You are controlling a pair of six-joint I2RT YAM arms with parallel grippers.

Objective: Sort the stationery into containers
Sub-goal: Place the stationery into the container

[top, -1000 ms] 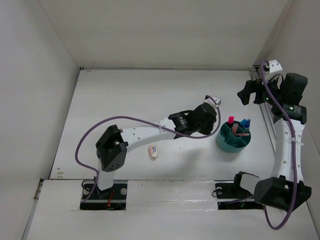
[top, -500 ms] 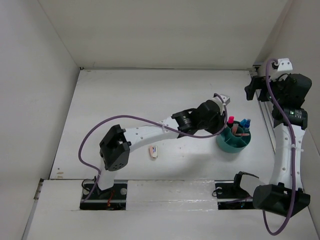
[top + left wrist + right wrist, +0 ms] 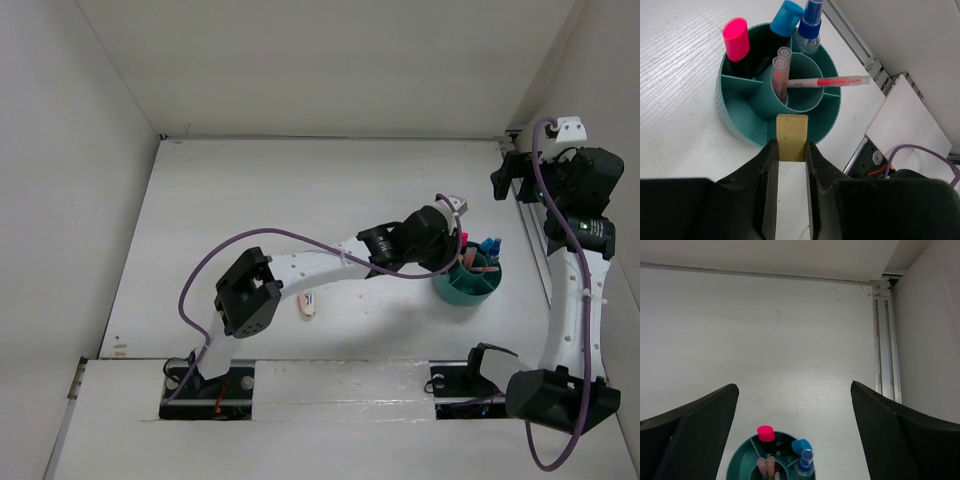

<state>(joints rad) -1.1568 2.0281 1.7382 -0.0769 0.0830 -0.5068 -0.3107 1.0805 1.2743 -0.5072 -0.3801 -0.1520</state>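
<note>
White tabletop (image 3: 680, 75); left hand (image 3: 791, 148) pinches tan eraser (image 3: 792, 130) above teal organiser (image 3: 734, 122).

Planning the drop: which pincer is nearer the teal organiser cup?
Left. The left pincer, gripping the tan eraser, hangs at the cup's rim; the right pincer is open, farther off.

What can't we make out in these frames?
- Top view: tan eraser is hidden beneath the left gripper.
- Top view: the loose pinkish item is too small to identify.
- Right wrist view: the teal organiser has its near half cut off by the bottom edge.
</note>
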